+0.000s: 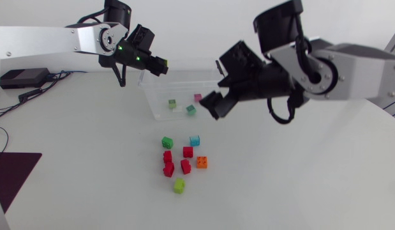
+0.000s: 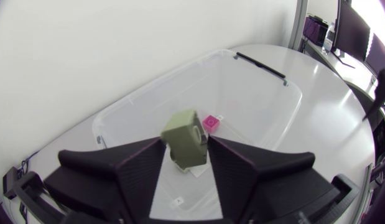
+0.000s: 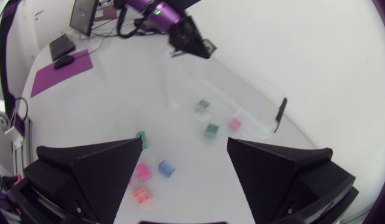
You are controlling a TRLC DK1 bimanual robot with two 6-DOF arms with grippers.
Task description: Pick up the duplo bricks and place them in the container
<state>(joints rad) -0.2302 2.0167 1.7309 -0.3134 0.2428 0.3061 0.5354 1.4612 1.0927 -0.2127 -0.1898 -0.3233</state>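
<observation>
The clear plastic container (image 1: 152,101) stands at mid-table, back of centre. Inside it lie a green brick (image 1: 172,103), a teal brick (image 1: 191,110) and a pink brick (image 1: 198,98). My left gripper (image 1: 160,63) hovers over the container's back left corner. In the left wrist view it (image 2: 185,143) is open, with a tilted olive brick (image 2: 186,140) loose between the fingertips, above the container (image 2: 260,68). My right gripper (image 1: 217,83) hangs over the container's right side. It (image 3: 185,144) is wide open, with nothing between its fingers.
In front of the container lie several loose bricks: green (image 1: 167,142), light blue (image 1: 194,140), several red (image 1: 187,151), orange (image 1: 201,162) and lime (image 1: 178,185). A black box with cables (image 1: 22,78) sits at back left. A purple mat (image 1: 12,169) lies at front left.
</observation>
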